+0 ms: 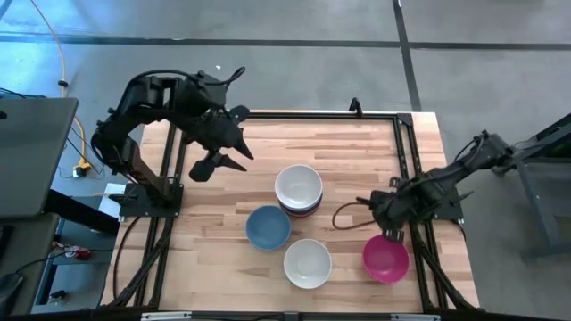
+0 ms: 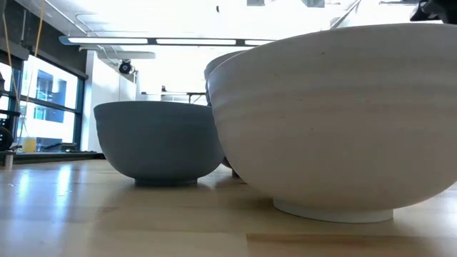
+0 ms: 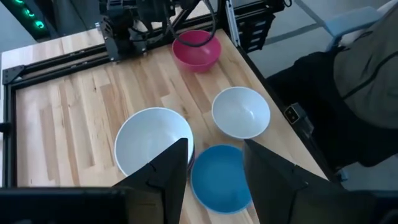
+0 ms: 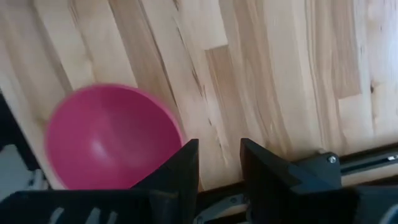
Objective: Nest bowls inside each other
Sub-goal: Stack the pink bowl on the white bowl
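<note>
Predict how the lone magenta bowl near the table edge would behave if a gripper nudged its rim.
The magenta bowl looks smooth and rigid, so it would probably slide rather than deform. Its rounded wall suggests that it might rock or tip.

Two dark robot arms, built of blocky jointed links.

The left arm is made of black angular segments ending in two tapered, pointed black fingers. The right arm is dark grey and slimmer, with a black cable looped beside its wrist; a silver screw is seen near its fingers.
</note>
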Robot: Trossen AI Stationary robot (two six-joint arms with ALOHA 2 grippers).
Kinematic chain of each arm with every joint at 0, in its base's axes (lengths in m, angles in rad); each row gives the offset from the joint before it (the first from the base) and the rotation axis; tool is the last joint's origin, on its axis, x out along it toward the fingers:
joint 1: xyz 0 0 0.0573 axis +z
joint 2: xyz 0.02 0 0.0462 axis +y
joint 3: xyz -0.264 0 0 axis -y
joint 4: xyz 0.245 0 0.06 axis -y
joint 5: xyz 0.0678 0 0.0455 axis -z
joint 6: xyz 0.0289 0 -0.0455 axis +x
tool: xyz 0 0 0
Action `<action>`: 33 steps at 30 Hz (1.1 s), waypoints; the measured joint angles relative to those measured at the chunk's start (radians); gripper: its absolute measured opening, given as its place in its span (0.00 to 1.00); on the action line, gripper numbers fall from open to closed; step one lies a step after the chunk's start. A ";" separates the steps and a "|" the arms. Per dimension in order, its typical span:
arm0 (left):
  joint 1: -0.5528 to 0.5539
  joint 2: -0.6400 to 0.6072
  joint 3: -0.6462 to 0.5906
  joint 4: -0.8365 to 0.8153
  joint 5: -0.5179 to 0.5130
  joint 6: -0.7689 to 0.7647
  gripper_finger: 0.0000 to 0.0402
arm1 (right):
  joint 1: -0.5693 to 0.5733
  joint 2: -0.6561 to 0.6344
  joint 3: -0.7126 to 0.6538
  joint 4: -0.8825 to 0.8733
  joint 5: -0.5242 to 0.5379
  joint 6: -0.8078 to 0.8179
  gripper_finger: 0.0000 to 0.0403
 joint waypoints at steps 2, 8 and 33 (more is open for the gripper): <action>0.000 -0.001 0.000 0.000 0.000 -0.008 0.35 | 0.027 0.026 0.000 -0.008 0.003 0.017 0.27; -0.019 -0.003 0.000 0.000 -0.001 -0.020 0.35 | 0.084 0.111 0.000 -0.017 -0.014 0.047 0.27; -0.054 -0.002 0.000 0.013 -0.005 -0.046 0.35 | 0.231 0.280 -0.113 0.195 -0.024 0.075 0.27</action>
